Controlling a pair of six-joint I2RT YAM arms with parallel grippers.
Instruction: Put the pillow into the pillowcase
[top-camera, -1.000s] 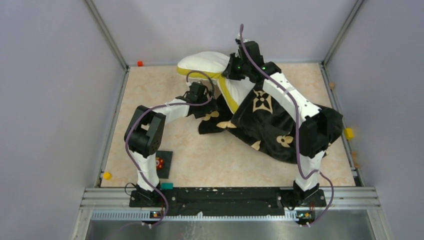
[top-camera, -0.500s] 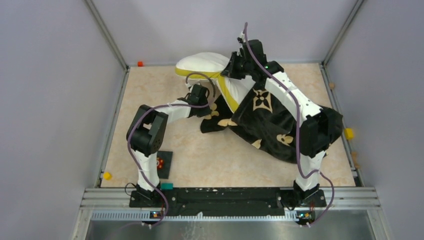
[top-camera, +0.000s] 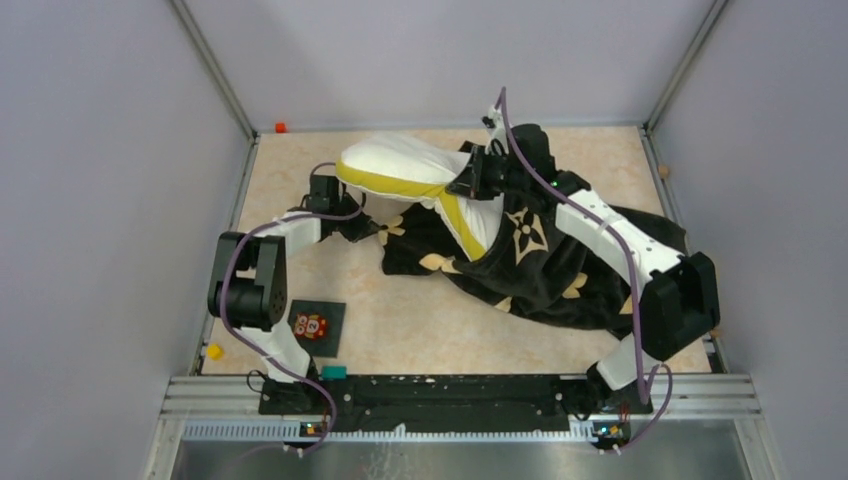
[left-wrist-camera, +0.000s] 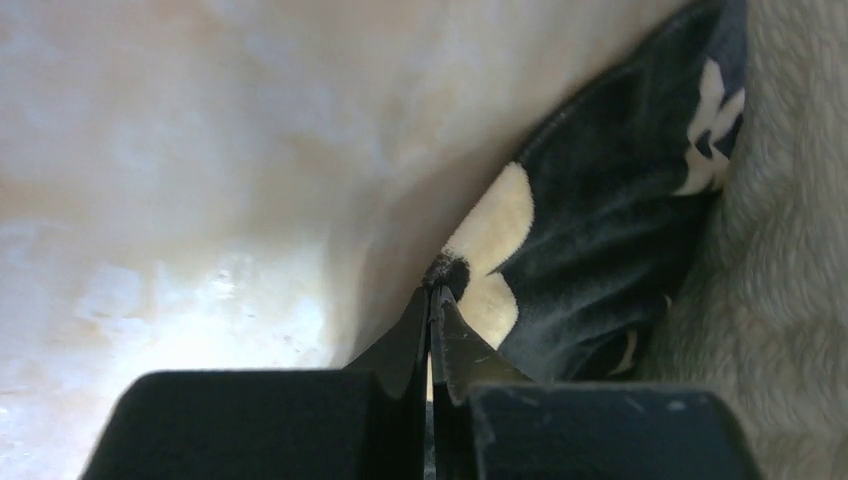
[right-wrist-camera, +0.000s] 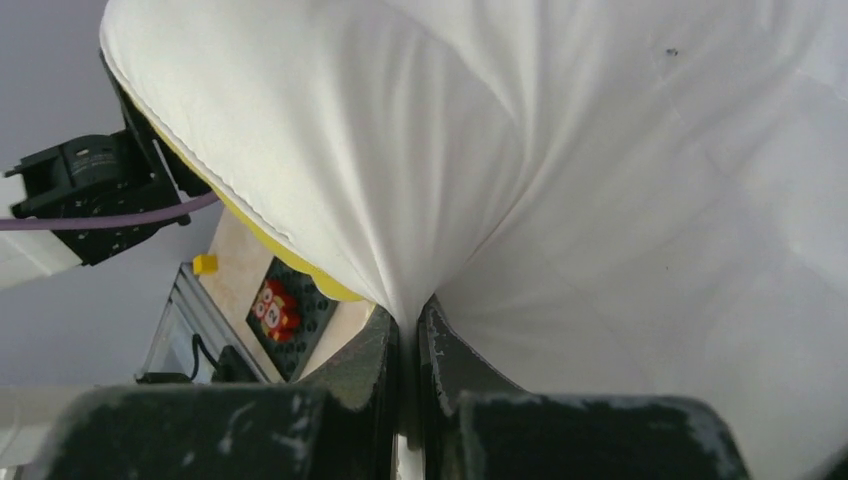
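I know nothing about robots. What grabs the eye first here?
A big white pillow with a yellow band sticks halfway out of a black flower-printed pillowcase on the table. The right gripper pinches the pillow's fabric, and the left gripper nips the pillowcase's left edge.

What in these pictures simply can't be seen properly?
- Top view: how much of the pillow is inside the pillowcase; black folds cover its lower end.
- Left wrist view: the pillowcase's opening; only the edge pinched by the left gripper shows.
- Right wrist view: the small card, its picture too small, partly behind the pillow.
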